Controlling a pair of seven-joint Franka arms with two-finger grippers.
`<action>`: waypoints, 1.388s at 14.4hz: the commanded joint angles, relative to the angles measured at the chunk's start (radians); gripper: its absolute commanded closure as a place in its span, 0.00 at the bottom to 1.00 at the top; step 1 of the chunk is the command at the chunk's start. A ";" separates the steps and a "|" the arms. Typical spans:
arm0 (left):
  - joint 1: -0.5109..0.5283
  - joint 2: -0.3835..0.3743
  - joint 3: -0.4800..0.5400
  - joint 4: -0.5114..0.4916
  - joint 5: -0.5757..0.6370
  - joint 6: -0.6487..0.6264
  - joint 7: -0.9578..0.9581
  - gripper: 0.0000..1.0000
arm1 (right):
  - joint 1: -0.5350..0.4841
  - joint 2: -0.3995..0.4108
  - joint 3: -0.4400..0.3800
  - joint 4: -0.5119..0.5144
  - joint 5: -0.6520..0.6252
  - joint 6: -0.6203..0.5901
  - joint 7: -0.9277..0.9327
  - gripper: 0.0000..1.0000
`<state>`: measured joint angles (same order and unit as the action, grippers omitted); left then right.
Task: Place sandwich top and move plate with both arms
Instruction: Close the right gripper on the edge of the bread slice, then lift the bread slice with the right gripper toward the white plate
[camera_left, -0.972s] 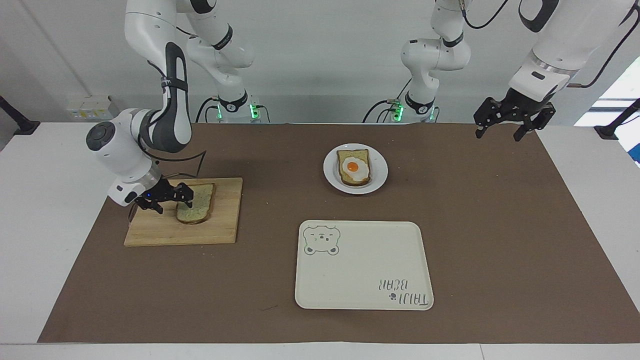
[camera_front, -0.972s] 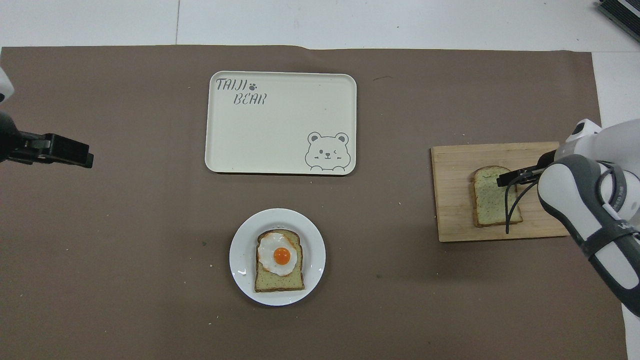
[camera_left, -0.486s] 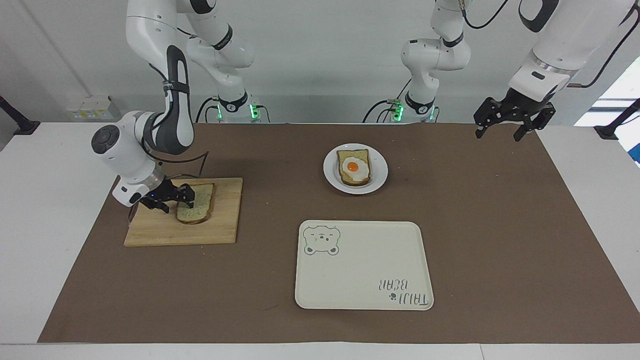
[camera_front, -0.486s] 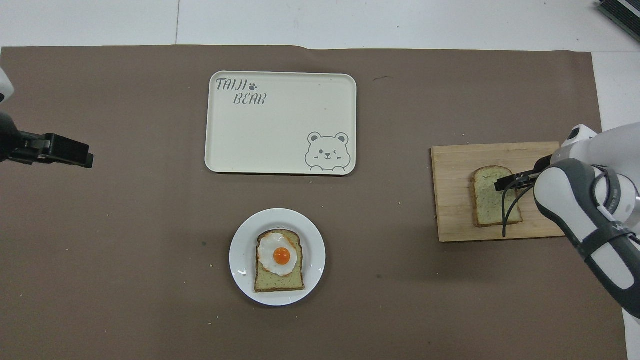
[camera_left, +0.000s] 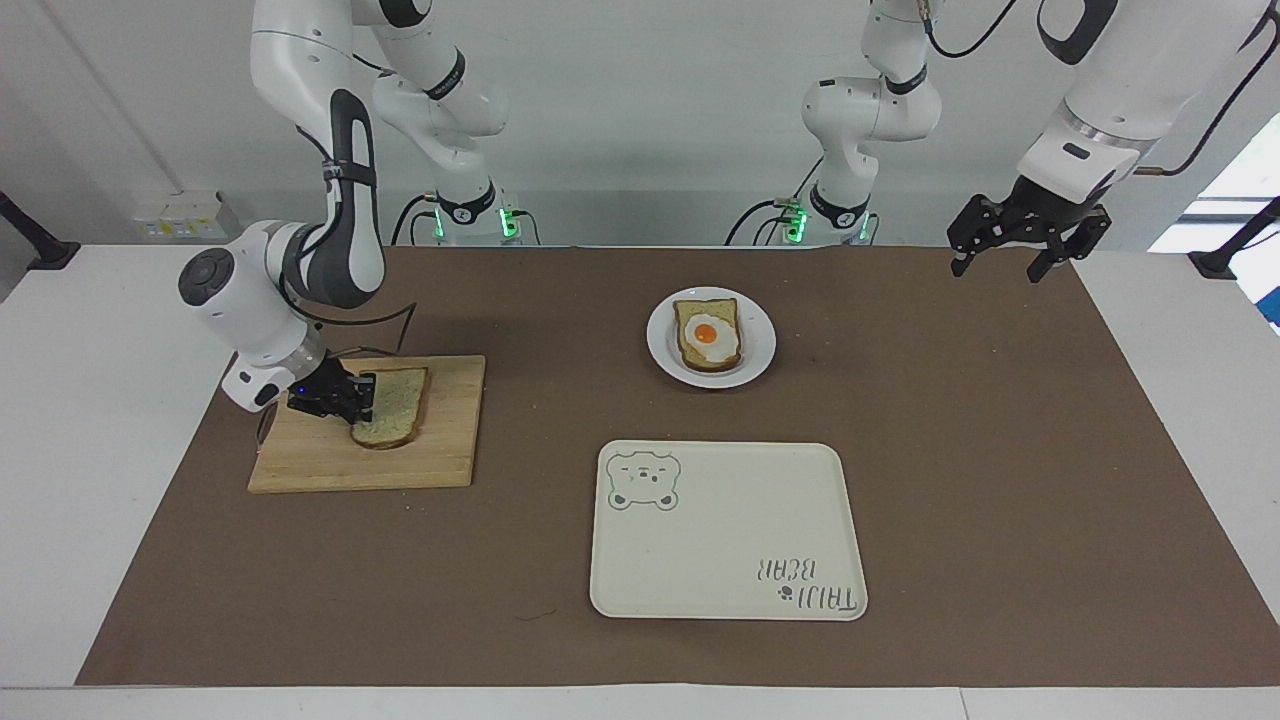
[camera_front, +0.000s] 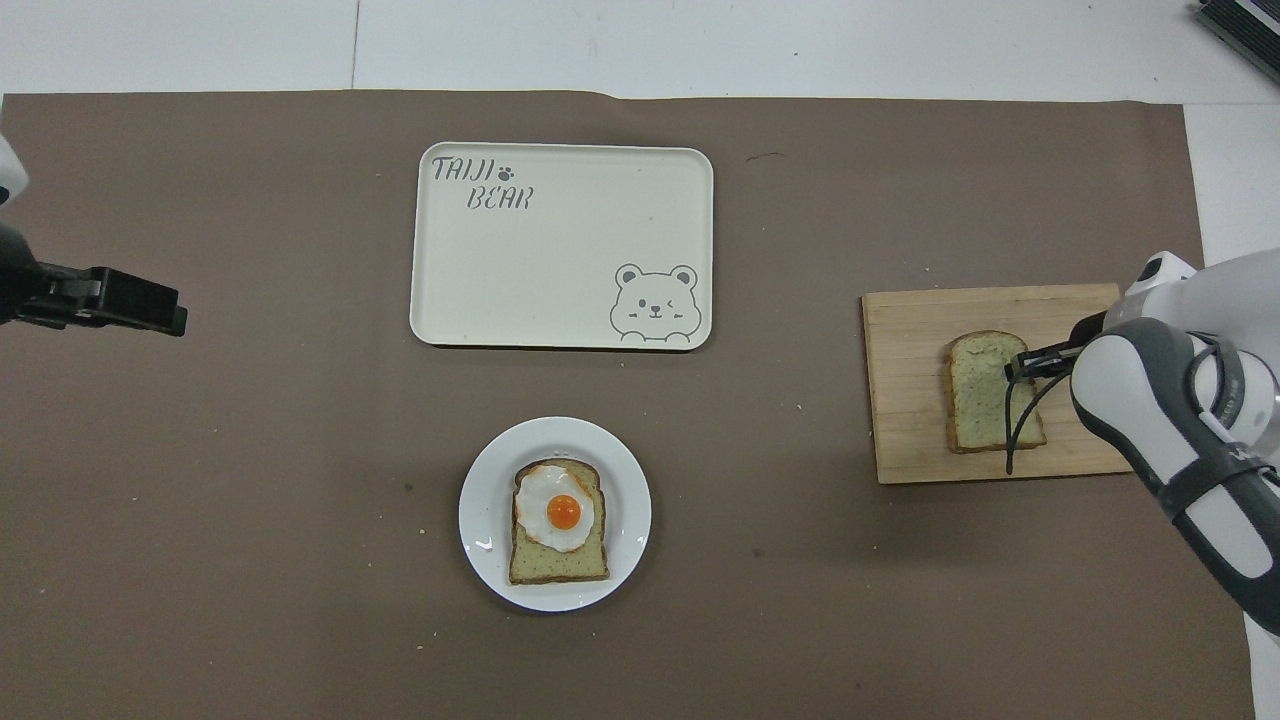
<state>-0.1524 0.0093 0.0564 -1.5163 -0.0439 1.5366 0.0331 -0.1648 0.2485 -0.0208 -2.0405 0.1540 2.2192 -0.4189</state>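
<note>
One slice, sandwich top (camera_left: 392, 405), lying on cutting board (camera_left: 440, 455) at right arm's end; I am pinching its edge with right gripper (camera_left: 352, 402) for lifting toward plate (camera_left: 760, 345); left gripper (camera_left: 1012, 248) waiting open above desk's left side.

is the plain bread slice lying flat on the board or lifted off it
Lying flat: the sandwich top rests on the cutting board, right gripper closed on its edge.

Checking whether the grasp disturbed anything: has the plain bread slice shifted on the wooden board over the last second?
No. The sandwich top lies at the same spot on the cutting board in both views; only the right hand has closed on its edge.
</note>
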 joint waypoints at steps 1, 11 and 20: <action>0.001 -0.011 0.003 0.001 -0.011 -0.015 0.005 0.00 | -0.009 0.000 0.012 -0.015 0.033 0.019 0.006 1.00; -0.001 -0.011 0.003 0.001 -0.011 -0.010 0.011 0.00 | -0.013 -0.006 0.012 0.045 0.041 -0.073 0.005 1.00; -0.001 -0.011 0.002 0.001 -0.013 -0.010 0.010 0.00 | -0.012 -0.075 0.005 0.195 0.159 -0.387 -0.004 1.00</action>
<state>-0.1524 0.0093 0.0558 -1.5163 -0.0448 1.5366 0.0331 -0.1642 0.1874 -0.0190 -1.8611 0.2652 1.8817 -0.4171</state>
